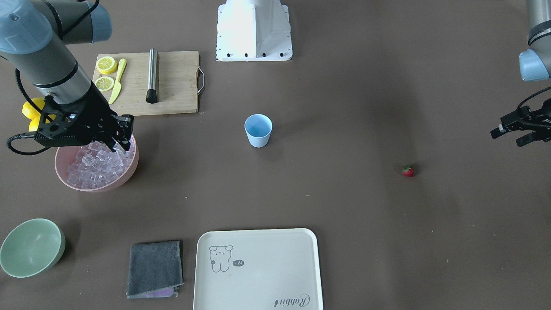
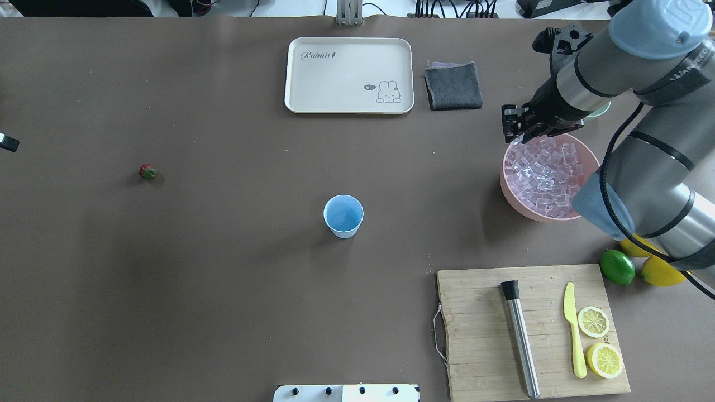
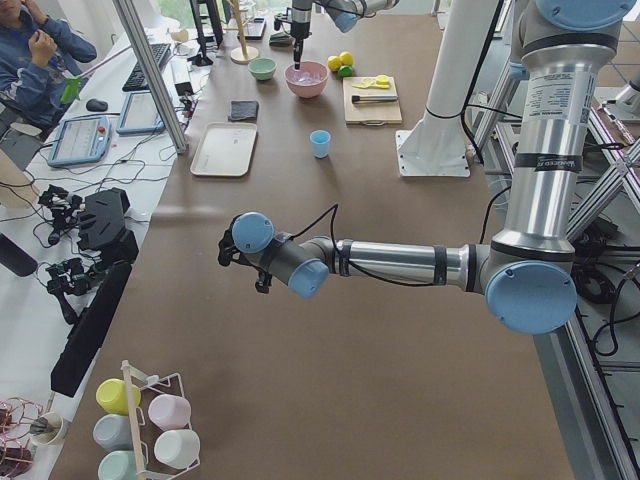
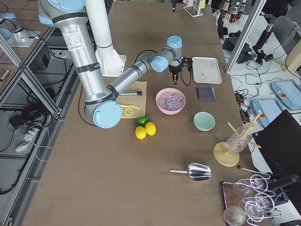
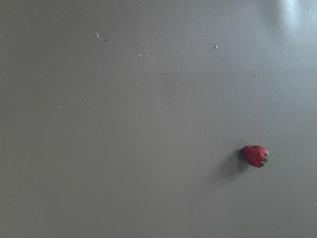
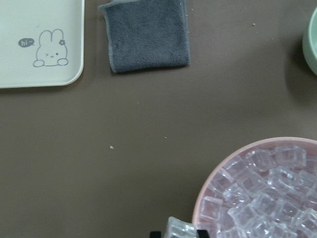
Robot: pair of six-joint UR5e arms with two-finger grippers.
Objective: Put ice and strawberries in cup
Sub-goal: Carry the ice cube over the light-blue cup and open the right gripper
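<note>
Your right gripper is clamped on one ice cube over the upper right rim of the pink bowl, left in the front-facing view, where the ice is piled. Your left gripper hangs spread and empty at the right edge. The strawberry lies lower left of it, well apart from the cup at centre.

The cream tray is carrying the word "Rabbit" in one corner, and a small speech bubble beside its drawn rabbit is saying "hi".
</note>
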